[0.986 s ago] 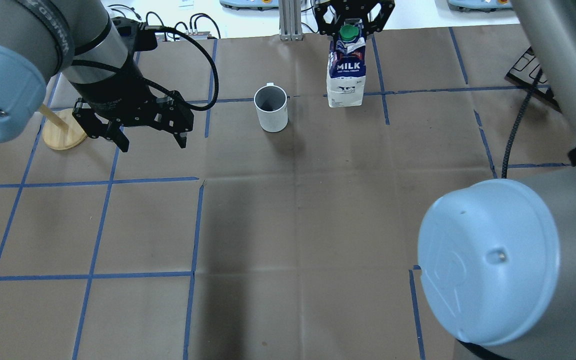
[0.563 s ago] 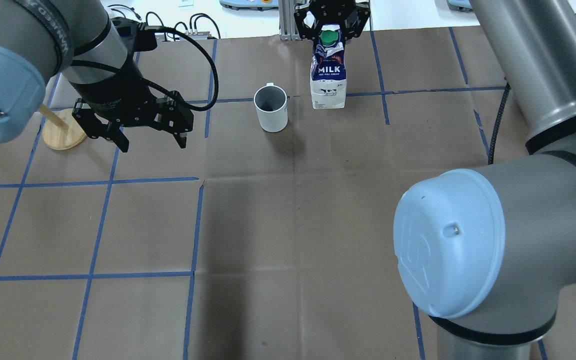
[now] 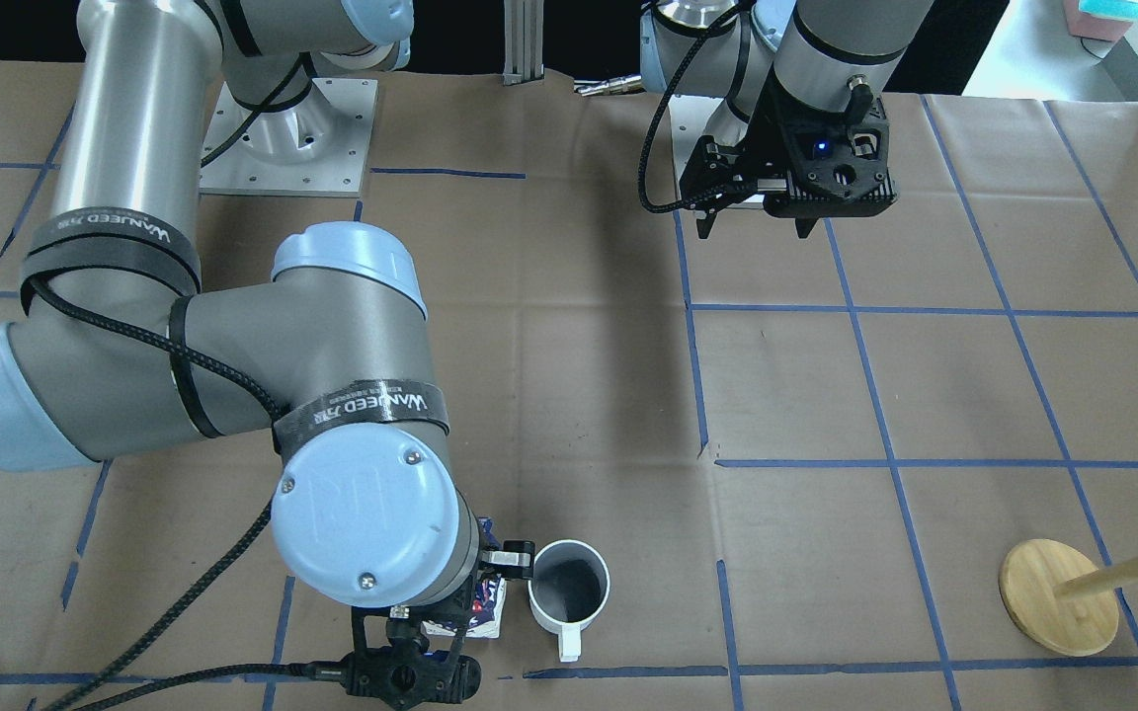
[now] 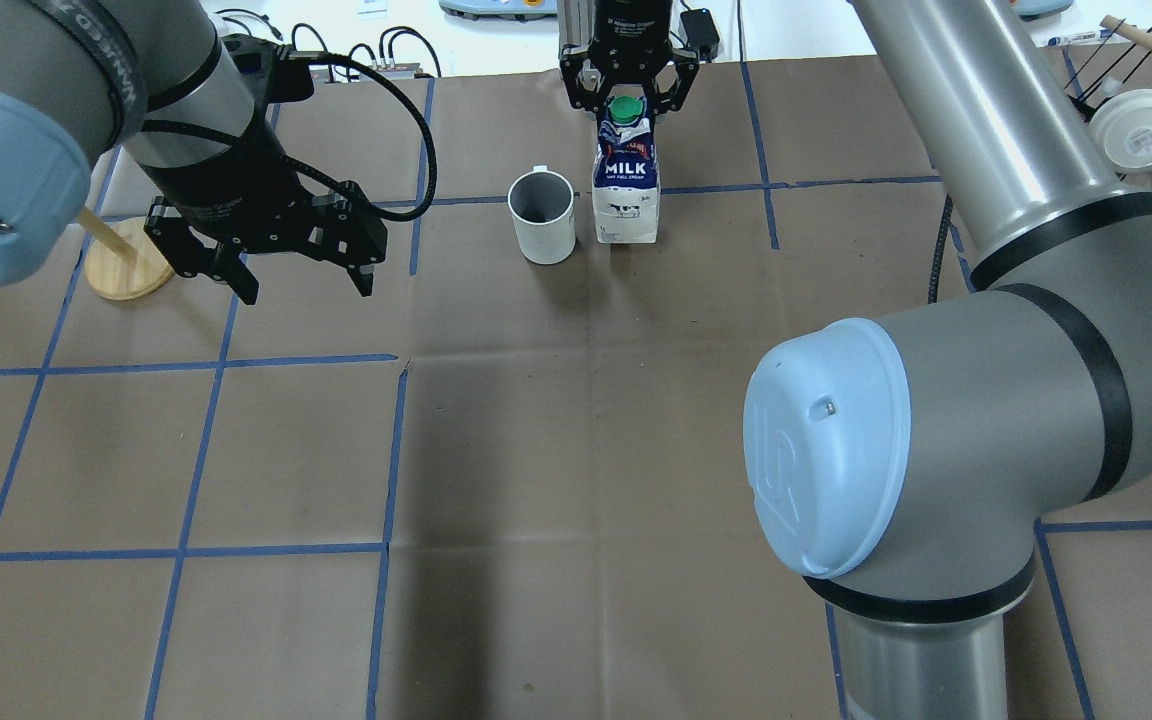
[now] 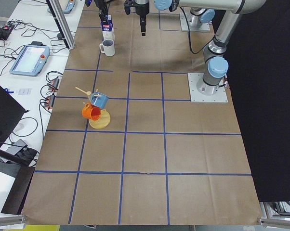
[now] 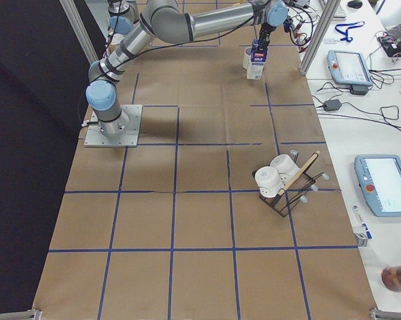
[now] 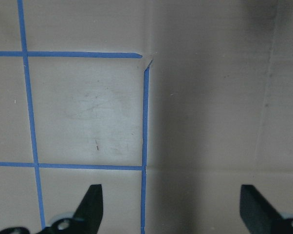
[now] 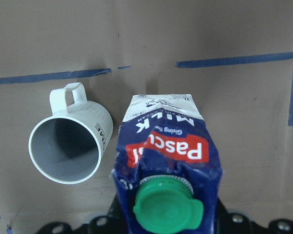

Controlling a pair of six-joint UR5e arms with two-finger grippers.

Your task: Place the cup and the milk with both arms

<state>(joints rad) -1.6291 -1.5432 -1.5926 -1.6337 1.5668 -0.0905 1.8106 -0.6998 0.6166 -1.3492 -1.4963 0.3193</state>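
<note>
Hovering over the table (image 4: 536, 450), one left gripper (image 4: 306, 290) hangs wide open and empty. One cup (image 4: 542, 222) stands upright. Just right of it hangs one milk (image 4: 626, 195), its top clamped in the right gripper (image 4: 628, 106).

In the front-facing view the right arm's wrist joint (image 3: 366, 513) covers the milk (image 3: 492, 607) except for a narrow strip beside the cup (image 3: 569, 588), and the lower frame edge cuts off the right hand (image 3: 411, 642). In the right wrist view the carton hides that hand's fingertips and its own base above the bench (image 8: 234, 29). In both side views the print on cup and milk is too small to read.
</note>
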